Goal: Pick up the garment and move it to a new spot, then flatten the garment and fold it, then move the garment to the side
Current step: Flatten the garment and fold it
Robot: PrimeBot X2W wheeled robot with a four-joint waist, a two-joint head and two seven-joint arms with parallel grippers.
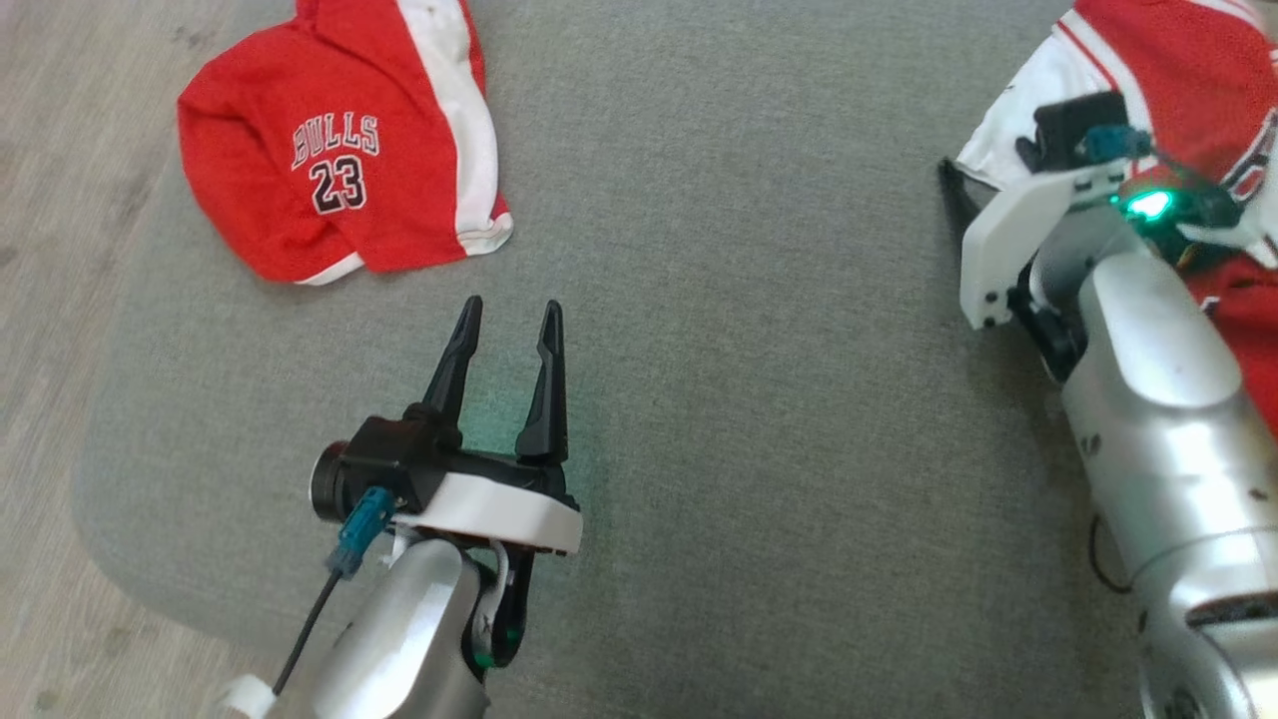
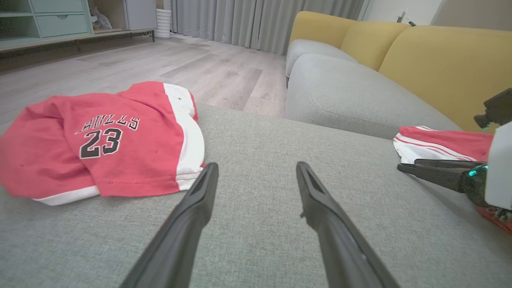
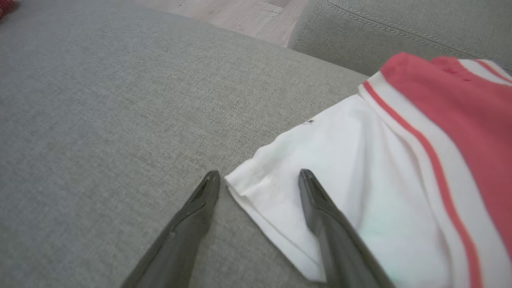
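Observation:
A red and white garment (image 1: 1148, 50) lies crumpled at the far right of the grey cushion (image 1: 749, 350). Its white sleeve (image 3: 360, 160) spreads toward my right gripper (image 3: 259, 173). That gripper is open, low over the sleeve's hem corner, with one finger above the white cloth and the other above bare cushion. In the head view the right gripper (image 1: 958, 190) is mostly hidden behind its white mount. A second red garment (image 1: 329, 160) printed "BULLS 23" lies folded at the far left. My left gripper (image 1: 511, 305) is open and empty, just short of it.
The grey cushion's left and near edges drop to a wood floor (image 1: 60, 200). In the left wrist view a grey sofa seat (image 2: 340, 88) with yellow back cushions (image 2: 440, 60) stands beyond a gap. The right gripper (image 2: 408, 165) shows there at the right.

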